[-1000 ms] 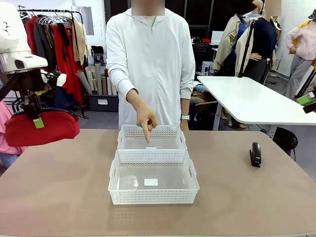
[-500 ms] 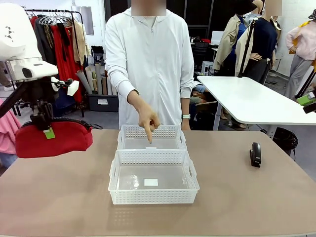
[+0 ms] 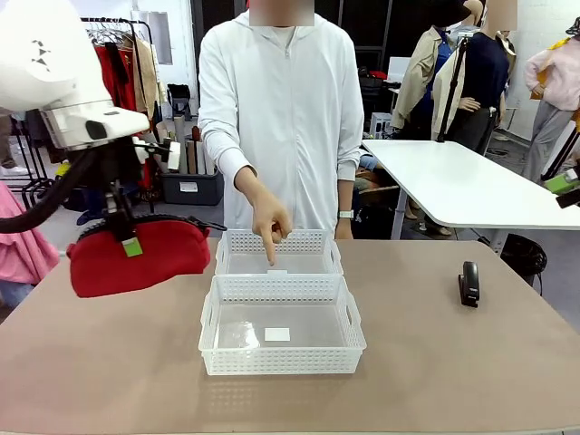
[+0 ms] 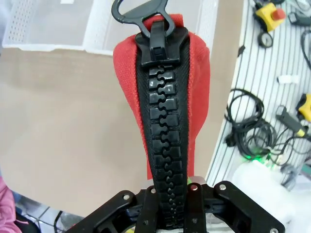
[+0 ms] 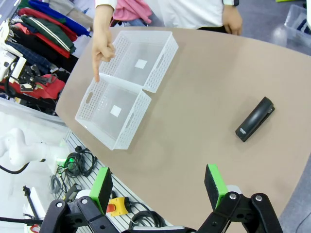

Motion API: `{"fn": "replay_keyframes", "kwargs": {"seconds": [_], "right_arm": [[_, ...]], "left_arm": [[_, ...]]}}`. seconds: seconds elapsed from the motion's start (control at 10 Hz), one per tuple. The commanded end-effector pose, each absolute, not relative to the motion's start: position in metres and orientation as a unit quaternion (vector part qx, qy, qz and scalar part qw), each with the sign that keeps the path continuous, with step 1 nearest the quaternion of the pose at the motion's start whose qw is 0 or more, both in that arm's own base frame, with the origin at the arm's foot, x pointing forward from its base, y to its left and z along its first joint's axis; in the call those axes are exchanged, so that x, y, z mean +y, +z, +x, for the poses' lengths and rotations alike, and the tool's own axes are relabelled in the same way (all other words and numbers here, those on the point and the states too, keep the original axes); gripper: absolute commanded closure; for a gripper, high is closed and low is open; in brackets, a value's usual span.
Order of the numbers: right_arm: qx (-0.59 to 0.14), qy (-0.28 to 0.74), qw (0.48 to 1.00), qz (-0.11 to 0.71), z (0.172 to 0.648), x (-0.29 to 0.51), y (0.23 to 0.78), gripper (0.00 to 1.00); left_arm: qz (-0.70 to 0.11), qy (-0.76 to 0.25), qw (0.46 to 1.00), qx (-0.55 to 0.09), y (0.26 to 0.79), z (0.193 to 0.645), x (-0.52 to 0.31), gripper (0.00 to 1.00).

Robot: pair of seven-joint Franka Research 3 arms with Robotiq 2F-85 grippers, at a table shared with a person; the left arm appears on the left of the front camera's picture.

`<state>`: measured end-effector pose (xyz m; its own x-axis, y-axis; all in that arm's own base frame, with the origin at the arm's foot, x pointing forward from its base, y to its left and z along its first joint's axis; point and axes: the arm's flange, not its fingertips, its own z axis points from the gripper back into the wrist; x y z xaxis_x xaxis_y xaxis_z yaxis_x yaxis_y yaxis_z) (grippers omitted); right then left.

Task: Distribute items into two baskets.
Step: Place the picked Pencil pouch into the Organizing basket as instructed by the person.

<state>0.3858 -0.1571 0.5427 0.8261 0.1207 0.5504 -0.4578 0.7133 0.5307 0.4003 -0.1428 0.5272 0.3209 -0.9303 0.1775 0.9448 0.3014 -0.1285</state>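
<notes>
Pouch [image 3: 159,263] looks soft and light, so it sags; the stiff zipper [image 4: 163,141] ridge is the best hold. Left gripper [image 4: 171,201] has its fingers pinched on that zipper mid-length, and the pouch hangs in the air just left of the baskets [image 3: 281,361]. A hand [image 3: 269,222] points into the far one. Right gripper [image 5: 160,187] has its fingers spread and empty, well apart from the stapler [image 5: 254,119].

Bright, even indoor light; soft shadows; wrist views bend at edges.

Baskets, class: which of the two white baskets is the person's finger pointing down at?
The far basket, on the person's side; the hand hangs over it, not over the near basket.
</notes>
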Motion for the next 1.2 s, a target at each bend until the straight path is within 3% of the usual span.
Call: {"fn": "replay_keyframes", "kwargs": {"seconds": [0.0,0.7,1.1], "right_arm": [[-0.252,0.165,0.89,0.342,0.386,-0.156,0.544,0.0],[-0.252,0.165,0.89,0.342,0.386,-0.156,0.544,0.0],[-0.252,0.165,0.89,0.342,0.386,-0.156,0.544,0.0]], "left_arm": [[-0.099,-0.572,0.813,-0.049,0.522,0.399,-0.162,1.0],[-0.072,-0.615,0.782,-0.066,0.504,0.378,-0.245,1.0],[-0.067,-0.628,0.773,-0.061,0.496,0.401,-0.285,1.0]]}}
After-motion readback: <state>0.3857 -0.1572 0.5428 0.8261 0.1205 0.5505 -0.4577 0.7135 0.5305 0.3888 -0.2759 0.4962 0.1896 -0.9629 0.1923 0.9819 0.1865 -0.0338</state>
